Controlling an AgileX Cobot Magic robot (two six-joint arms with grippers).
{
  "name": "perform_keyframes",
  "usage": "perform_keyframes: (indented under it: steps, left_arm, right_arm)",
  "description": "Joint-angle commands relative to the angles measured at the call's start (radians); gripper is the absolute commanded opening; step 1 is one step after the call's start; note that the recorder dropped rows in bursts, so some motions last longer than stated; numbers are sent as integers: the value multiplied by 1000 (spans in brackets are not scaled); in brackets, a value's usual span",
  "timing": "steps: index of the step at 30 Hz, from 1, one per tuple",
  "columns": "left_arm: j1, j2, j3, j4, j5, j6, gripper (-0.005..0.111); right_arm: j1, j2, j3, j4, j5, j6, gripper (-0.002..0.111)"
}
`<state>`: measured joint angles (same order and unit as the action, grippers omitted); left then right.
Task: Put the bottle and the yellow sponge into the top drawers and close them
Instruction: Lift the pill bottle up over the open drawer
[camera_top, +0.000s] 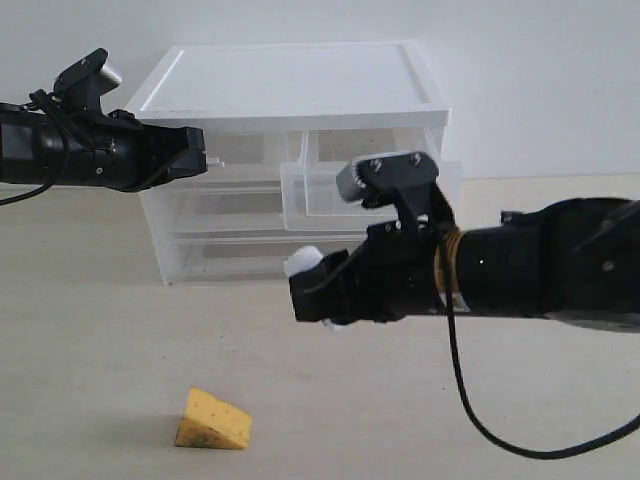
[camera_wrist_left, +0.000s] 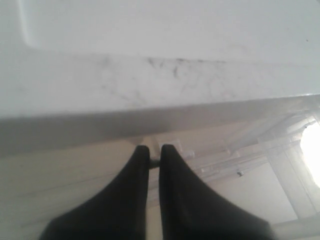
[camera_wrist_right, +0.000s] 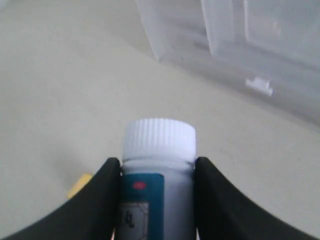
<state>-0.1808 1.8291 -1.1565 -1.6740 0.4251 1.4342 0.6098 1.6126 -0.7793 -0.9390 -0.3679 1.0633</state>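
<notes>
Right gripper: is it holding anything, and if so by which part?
Yes. The right gripper holds the bottle, with its fingers pressed on opposite sides of the body just below the white cap.

A plain white wall (camera_top: 540, 70) backs a pale beige tabletop (camera_top: 90, 340).

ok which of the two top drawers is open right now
The right top drawer: it sticks out from the cabinet front. The left top drawer sits flush, closed.
</notes>
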Motion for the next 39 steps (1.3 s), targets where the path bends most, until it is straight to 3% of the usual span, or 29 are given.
perform_keyframes:
  steps: [1, 8, 24, 35, 37, 39]
  left_arm:
    - [-11, 27, -14, -7, -14, -7, 4]
    - [-11, 27, -14, -7, -12, -7, 4]
    - [-11, 27, -12, 19, -8, -7, 4]
    - [-11, 27, -12, 19, -10, -7, 4]
    - [-11, 27, -12, 19, -10, -7, 4]
    - [-11, 27, -12, 19, -10, -7, 4]
  right_arm:
    - [4, -160, -18, -14, 9, 6, 0]
    - [0, -223, -192, -19, 350, -112, 0]
    - [-39, 83, -480, -39, 449, -153, 0]
    - [-83, 97, -490, -24, 482, -152, 0]
    - [-83, 97, -490, -24, 485, -141, 5]
    - [-83, 97, -490, -24, 495, -132, 22]
